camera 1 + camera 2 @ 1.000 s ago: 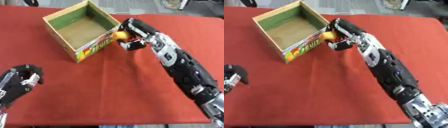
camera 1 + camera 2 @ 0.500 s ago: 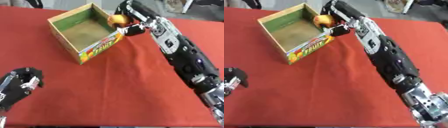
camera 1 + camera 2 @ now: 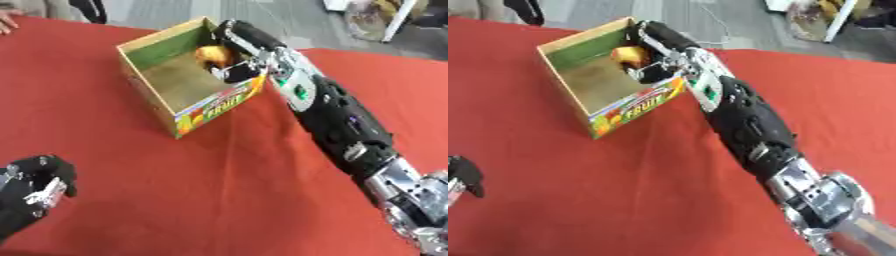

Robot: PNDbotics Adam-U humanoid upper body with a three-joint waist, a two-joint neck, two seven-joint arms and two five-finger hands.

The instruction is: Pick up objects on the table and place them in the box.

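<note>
Red cloth covers the worktop [image 3: 122, 190]. The right robot hand [image 3: 234, 55] reaches over the box's near-right wall, fingers curled around an orange-yellow fruit [image 3: 213, 54] held above the box [image 3: 166, 107] interior. The fruit is elongated; its long axis runs roughly left to right. The left robot hand [image 3: 35, 187] rests at the lower-left corner, fingers curled, holding nothing, well apart from the box

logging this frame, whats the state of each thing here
box: open at the top, upright on the red cloth, tilted askew to the view.
fruit: yellow-orange, held over the inside of the box.
right hand: fingers curled round the fruit.
left hand: idle at lower left, holding nothing.
</note>
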